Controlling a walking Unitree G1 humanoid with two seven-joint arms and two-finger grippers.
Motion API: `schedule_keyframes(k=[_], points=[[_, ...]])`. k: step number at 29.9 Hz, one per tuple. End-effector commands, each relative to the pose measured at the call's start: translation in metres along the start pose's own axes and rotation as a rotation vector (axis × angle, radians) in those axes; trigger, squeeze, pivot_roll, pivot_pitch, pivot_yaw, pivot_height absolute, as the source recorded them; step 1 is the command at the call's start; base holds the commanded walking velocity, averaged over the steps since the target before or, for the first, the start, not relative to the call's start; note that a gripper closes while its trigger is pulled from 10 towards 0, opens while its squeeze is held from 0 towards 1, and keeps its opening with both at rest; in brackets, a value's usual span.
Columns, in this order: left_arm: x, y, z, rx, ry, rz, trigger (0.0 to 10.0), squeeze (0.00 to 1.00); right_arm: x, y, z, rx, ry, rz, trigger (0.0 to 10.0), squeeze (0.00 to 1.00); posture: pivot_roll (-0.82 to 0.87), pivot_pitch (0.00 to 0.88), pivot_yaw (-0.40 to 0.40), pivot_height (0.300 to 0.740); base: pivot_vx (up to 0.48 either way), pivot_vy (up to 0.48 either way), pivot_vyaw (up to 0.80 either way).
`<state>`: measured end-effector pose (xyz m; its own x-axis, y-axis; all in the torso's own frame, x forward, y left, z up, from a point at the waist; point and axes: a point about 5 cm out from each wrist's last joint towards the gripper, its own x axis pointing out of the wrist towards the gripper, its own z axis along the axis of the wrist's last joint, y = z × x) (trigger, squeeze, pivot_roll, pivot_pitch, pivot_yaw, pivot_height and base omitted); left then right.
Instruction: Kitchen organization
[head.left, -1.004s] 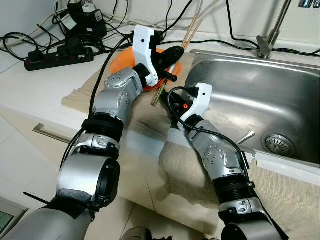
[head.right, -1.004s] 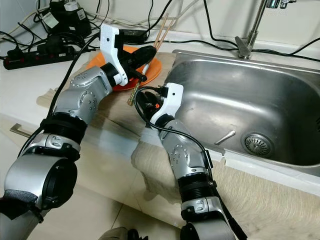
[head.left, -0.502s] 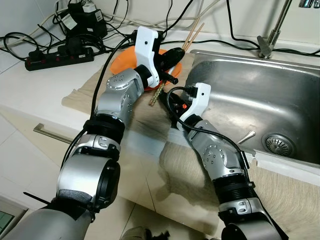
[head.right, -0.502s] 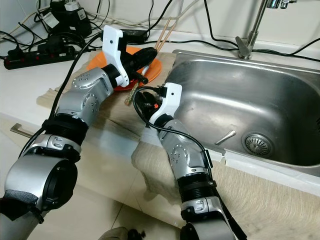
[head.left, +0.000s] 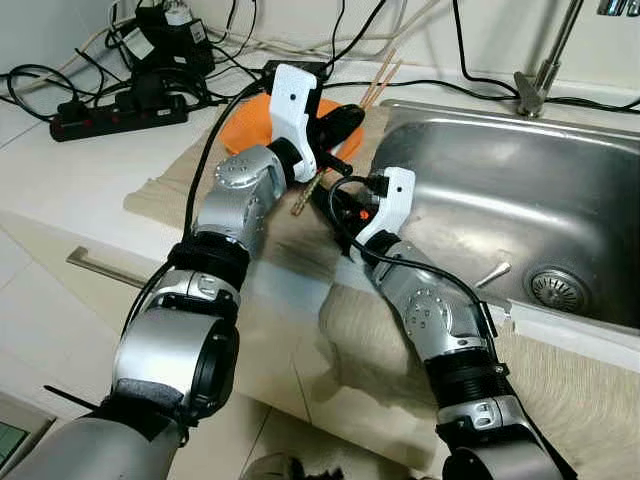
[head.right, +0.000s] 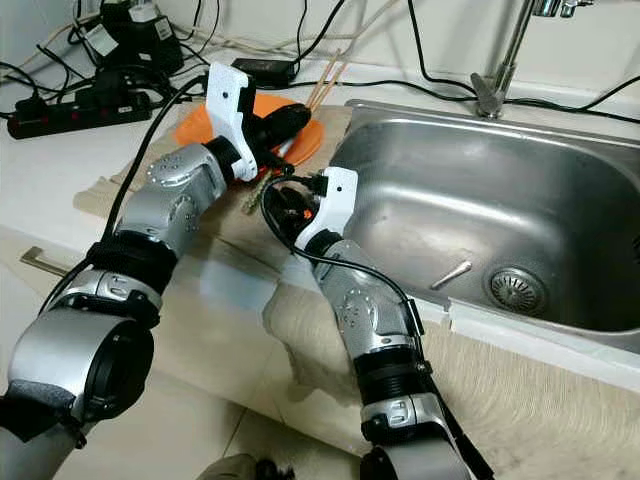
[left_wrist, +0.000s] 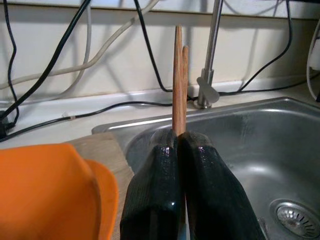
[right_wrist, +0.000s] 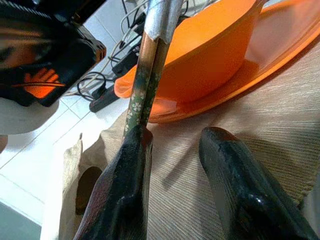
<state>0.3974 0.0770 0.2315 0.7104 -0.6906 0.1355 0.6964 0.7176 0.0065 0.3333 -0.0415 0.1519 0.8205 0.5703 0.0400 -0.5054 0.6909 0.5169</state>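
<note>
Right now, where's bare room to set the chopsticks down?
The sink basin is mostly free apart from a small utensil beside the drain. White counter between the power strip and the mat is bare. It's crowded at the orange bowl, where the left end effector grips the chopsticks and the right end effector sits open.

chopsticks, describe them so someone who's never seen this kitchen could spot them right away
Start at the steel sink; beside its corner an orange plate sits on a beige mat. The chopsticks are clamped in the left gripper above that plate. They are a thin wooden pair with patterned lower ends, unlike the black cables around.
</note>
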Motion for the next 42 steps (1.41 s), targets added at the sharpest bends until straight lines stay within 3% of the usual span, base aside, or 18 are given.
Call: schedule_keyframes(k=[1, 8, 19, 25, 33, 42], points=[[-0.004, 0.004, -0.009, 0.011, 0.045, 0.021, 0.0, 0.00, 0.009, 0.032, 0.006, 0.035, -0.049, 0.116, 10.0, 0.00, 0.06, 0.027, 0.093, 0.740, 0.000, 0.000, 0.00], [-0.006, 0.007, -0.012, 0.027, 0.056, 0.039, 0.0, 0.00, 0.004, 0.028, 0.004, 0.034, -0.038, 0.108, 10.0, 0.00, 0.06, 0.032, 0.093, 0.740, 0.000, 0.000, 0.00], [-0.003, 0.005, -0.012, -0.013, 0.041, 0.044, 0.0, 0.00, 0.004, 0.028, 0.003, 0.033, -0.024, 0.105, 10.0, 0.00, 0.06, 0.034, 0.095, 0.740, 0.000, 0.000, 0.00], [0.000, 0.007, 0.005, -0.031, -0.014, 0.045, 0.0, 0.00, 0.005, 0.025, -0.004, 0.024, -0.003, 0.087, 10.0, 0.00, 0.07, 0.034, 0.095, 0.740, 0.000, 0.000, 0.00], [0.011, -0.005, 0.033, -0.068, -0.117, -0.023, 0.0, 0.00, 0.007, 0.019, -0.012, 0.005, 0.021, 0.057, 10.0, 0.00, 0.07, 0.035, 0.098, 0.740, 0.000, 0.000, 0.00], [0.013, -0.014, 0.043, -0.096, -0.150, -0.067, 0.0, 0.00, 0.009, 0.020, -0.012, -0.008, 0.021, 0.055, 10.0, 0.00, 0.07, 0.035, 0.100, 0.740, 0.000, 0.000, 0.00]])
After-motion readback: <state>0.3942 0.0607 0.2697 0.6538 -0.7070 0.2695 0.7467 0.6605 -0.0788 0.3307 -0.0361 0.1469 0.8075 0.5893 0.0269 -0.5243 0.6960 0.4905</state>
